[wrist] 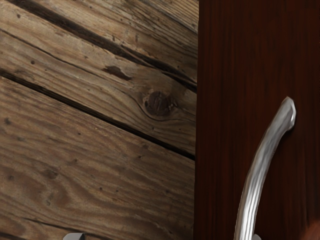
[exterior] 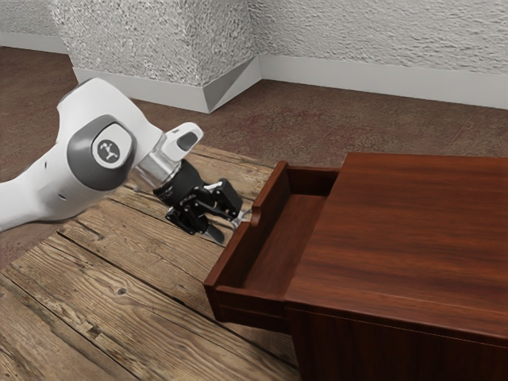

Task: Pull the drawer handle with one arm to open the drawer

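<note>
A dark red-brown wooden cabinet (exterior: pixel 405 238) stands at the exterior view's right. Its top drawer (exterior: pixel 278 238) is pulled out well toward the arm, and its bare inside shows. The curved silver handle (exterior: pixel 248 215) sits on the drawer front. My black gripper (exterior: pixel 227 223) is right at that front, level with the handle, and stands open with its fingers spread wide. In the wrist view the handle (wrist: pixel 262 170) runs along the dark drawer front (wrist: pixel 240 75), close beside one fingertip (wrist: pixel 254 236), and the other fingertip (wrist: pixel 74 235) is far off over the planks.
The cabinet and arm stand on a floor of rough wooden planks (exterior: pixel 103 294). A white textured wall with a jutting corner (exterior: pixel 206 87) runs along the back. Brown floor (exterior: pixel 333 119) lies behind the planks.
</note>
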You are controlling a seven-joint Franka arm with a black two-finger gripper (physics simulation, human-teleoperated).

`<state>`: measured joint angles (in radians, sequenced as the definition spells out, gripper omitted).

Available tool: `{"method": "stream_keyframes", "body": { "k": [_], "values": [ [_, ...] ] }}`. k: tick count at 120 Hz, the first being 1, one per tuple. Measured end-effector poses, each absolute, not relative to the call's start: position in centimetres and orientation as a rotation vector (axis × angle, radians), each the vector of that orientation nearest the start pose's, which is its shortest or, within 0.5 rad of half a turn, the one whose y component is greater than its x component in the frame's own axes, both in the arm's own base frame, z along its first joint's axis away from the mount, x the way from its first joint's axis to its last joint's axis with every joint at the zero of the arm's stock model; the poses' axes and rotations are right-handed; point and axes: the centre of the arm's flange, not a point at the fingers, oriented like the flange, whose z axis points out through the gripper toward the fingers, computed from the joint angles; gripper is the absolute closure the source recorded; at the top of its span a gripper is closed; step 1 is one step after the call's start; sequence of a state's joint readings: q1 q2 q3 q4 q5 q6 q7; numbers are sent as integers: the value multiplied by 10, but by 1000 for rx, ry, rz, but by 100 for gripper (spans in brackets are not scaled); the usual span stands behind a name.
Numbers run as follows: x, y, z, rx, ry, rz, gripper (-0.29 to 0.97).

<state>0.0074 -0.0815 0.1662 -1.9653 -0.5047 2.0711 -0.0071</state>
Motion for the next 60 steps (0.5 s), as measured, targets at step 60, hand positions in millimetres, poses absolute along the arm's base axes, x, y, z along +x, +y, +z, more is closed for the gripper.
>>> {"method": "stream_keyframes", "body": {
  "k": [60],
  "values": [
    [543, 96, 532, -3500, -744, -414, 33]
  ]
}}
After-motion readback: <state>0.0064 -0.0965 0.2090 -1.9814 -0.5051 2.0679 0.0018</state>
